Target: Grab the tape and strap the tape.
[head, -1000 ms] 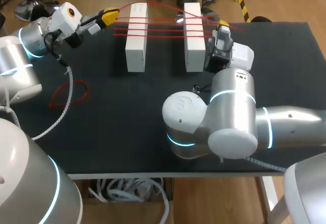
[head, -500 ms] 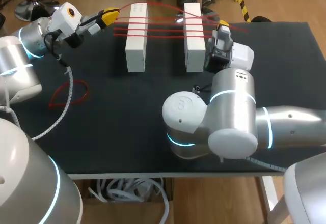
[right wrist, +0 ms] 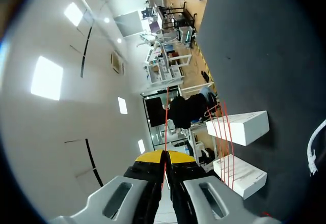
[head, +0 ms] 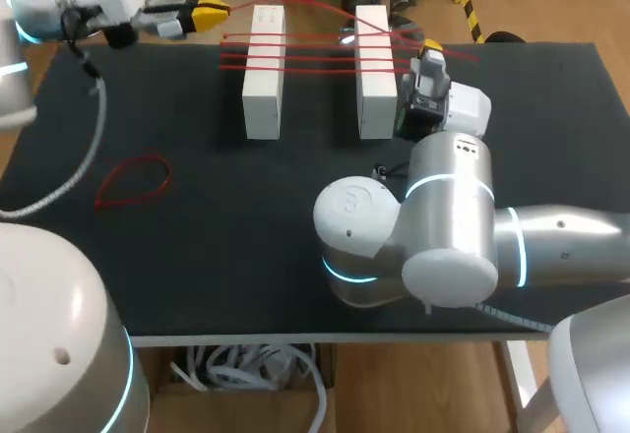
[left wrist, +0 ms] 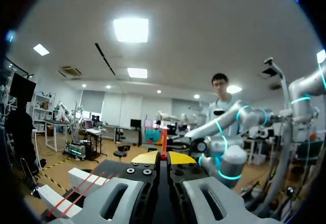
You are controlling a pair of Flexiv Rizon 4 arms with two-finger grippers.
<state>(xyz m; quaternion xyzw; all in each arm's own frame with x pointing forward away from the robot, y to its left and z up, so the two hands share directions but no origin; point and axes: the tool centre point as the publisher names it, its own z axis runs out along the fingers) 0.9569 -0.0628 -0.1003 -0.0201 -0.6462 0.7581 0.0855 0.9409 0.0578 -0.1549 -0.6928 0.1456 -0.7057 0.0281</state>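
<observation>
The red tape is lying in several strands across the white blocks. Left of the blocks, the left gripper is pinching one end; right of them, the right gripper is pinching the other. If either is pulling too hard, I judge a block could be tipping over — or the tape slipping free.

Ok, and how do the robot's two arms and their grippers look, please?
The left arm and right arm are rounded silver-grey tubes with glowing cyan rings at the joints. A whitish cable runs along the left one. The left gripper and right gripper have grey-and-black bodies with bright yellow tips.
</observation>
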